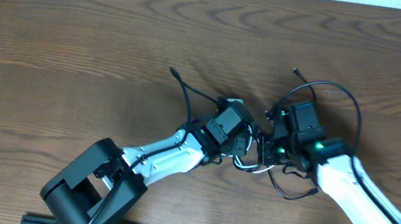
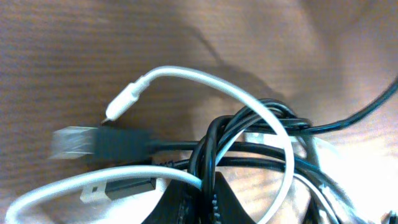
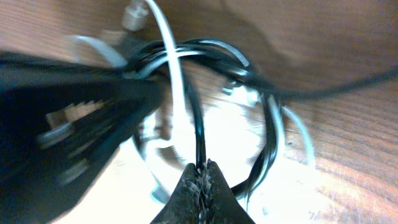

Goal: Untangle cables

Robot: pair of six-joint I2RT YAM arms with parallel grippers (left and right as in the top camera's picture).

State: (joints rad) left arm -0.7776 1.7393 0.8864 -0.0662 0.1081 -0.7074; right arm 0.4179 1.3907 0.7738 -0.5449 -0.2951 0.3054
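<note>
The cables lay in one knotted bundle on the wooden surface, at its near middle, with both arms converged over them. The step in hand was judged to be the opening separation: nothing was yet freed. The right hand was closed on a strand of the black cable, which ran straight down into its fingertips. The left hand was also closed, its tips buried in the knot where black and white strands crossed; which strand it pinched could not be determined. The white cable arched over the coiled black loops and passed back under them. A black USB plug and a small white plug lay just beside each other at the bundle's edge. The next move was assessed to require drawing the hands apart gently, watching that loops slackened rather than cinched, then feeding a plug end back through.
</note>
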